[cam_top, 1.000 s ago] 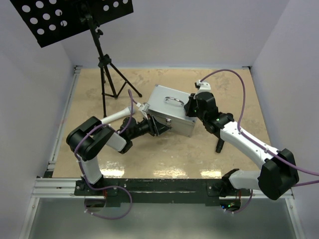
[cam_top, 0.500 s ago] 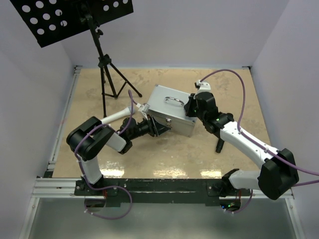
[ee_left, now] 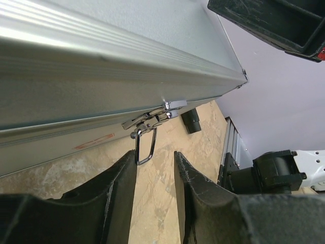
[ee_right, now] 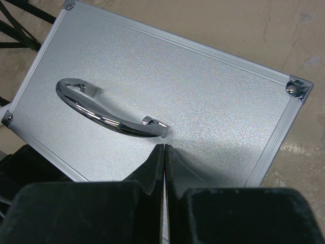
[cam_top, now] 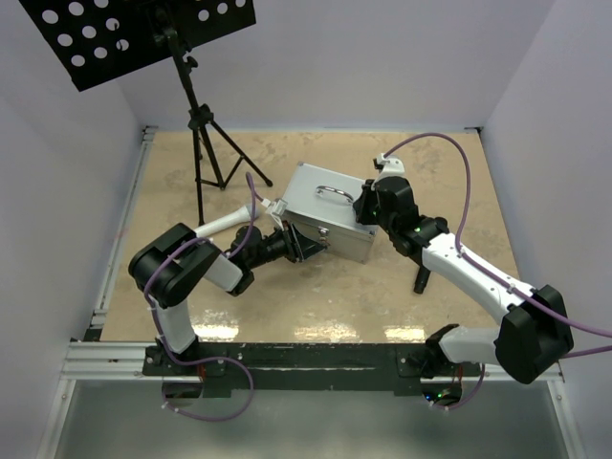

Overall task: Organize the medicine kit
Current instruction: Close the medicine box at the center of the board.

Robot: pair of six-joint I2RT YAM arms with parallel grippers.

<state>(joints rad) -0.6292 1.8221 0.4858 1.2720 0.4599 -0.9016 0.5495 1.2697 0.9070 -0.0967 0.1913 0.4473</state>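
Case (cam_top: 323, 208): silver-grey metal, lid shut, flat on the table (cam_top: 287, 296) about mid-surface, turned at an angle to the table edges. Chrome handle (ee_right: 109, 114) lies on the lid, roughly centred. Lid surface is pebbled, with ribbed aluminium edging and a riveted corner cap.

Front wall of the case, left wrist view: chrome latch (ee_left: 155, 116) sits on the seam between lid and base. Its wire loop (ee_left: 145, 147) hangs down below the seam. A faint red mark shows on the base wall beside the latch.

Left gripper (ee_left: 155, 165): at the case's front wall, level with the latch. Fingers are parted by a narrow gap and nothing is gripped. The wire loop hangs just at the inner edge of one fingertip (ee_left: 127, 168); cannot tell whether they touch.

Right gripper (ee_right: 163, 152): above the case lid, next to the handle's nearer foot. Fingers are pressed together with nothing between them. Cannot tell whether the tips touch the lid.

Around the case: black tripod stand (cam_top: 206, 143) stands on the table behind the case, toward the far corner on the left arm's side, with one foot close to it. It carries a black perforated plate (cam_top: 134, 33) at the top.
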